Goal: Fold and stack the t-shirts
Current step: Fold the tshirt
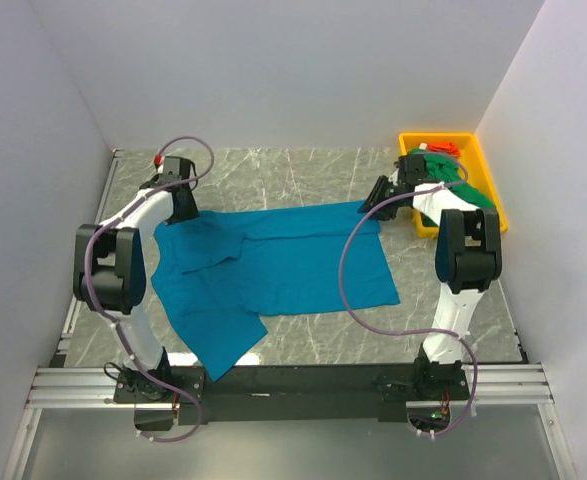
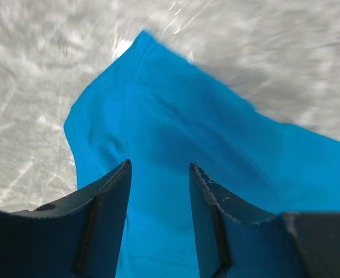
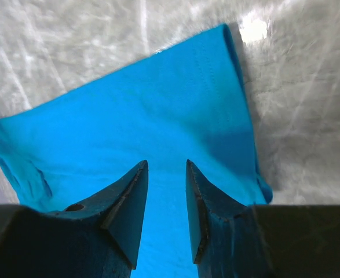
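Left gripper [image 2: 158, 165]: released, jaws apart over the far left corner of the teal t-shirt [image 2: 175, 133].
Right gripper [image 3: 165, 164]: released, jaws narrowly apart over its far right corner.
Teal t-shirt: spread on the tabletop [image 1: 303, 170].
Green t-shirt [image 1: 465, 182]: in the yellow bin [image 1: 435, 138], far right.

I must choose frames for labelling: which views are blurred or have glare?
Top external: sharp, evenly lit, only soft shadows. Left wrist: the table is smeared by blur, the teal shirt has a soft far edge, and there is a glare spot at its tip. Right wrist: table streaked too, with bright glare beside the shirt's corner.
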Controlling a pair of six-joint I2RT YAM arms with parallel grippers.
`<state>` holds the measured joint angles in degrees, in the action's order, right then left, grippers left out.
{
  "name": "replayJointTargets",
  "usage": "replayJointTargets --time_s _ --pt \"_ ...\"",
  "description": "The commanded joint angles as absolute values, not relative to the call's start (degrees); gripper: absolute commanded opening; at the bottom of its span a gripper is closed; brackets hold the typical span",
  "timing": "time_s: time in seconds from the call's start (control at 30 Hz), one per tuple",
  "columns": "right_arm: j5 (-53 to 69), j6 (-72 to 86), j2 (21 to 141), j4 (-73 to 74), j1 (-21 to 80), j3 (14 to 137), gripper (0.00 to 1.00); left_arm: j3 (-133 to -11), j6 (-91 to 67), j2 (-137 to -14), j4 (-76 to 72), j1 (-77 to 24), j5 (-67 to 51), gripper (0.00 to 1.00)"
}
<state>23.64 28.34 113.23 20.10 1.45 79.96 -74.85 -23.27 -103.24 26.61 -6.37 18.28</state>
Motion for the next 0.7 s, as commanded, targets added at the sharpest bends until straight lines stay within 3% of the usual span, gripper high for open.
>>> replayJointTargets --time_s 0.0,0.67 --pt "25.3 30.0 116.0 17.8 2.0 81.9 0.40 -75.2 -28.0 -106.1 28.7 -4.5 16.4 0.50" --pt "13.4 36.0 126.1 27.9 2.2 94.7 0.38 -86.0 -32.3 -120.7 33.2 1.8 11.6 0.50"
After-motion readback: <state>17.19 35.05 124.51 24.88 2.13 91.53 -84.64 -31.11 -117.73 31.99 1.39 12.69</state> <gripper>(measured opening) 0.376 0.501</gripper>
